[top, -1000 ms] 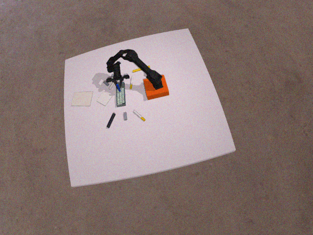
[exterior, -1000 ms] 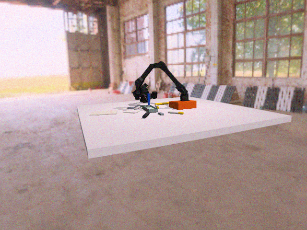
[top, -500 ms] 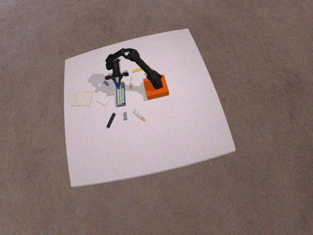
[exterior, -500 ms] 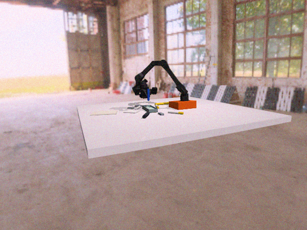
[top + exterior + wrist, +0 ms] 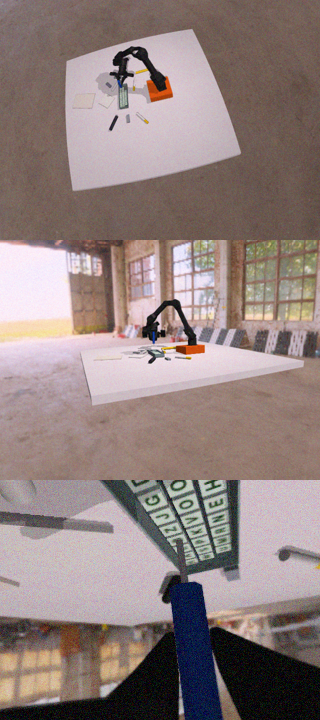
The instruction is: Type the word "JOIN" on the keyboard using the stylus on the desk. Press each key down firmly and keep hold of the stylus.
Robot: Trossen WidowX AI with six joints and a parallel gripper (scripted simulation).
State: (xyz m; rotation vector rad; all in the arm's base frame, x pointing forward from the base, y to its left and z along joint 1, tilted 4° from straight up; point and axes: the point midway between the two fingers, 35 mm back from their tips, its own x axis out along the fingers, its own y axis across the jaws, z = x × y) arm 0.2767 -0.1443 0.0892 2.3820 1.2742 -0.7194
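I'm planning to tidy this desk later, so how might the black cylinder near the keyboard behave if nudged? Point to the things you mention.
The black cylinder (image 5: 113, 122) (image 5: 151, 360) would probably roll sideways, since it looks round and lies on its side. Its straight, unbent shape suggests it is stiff.
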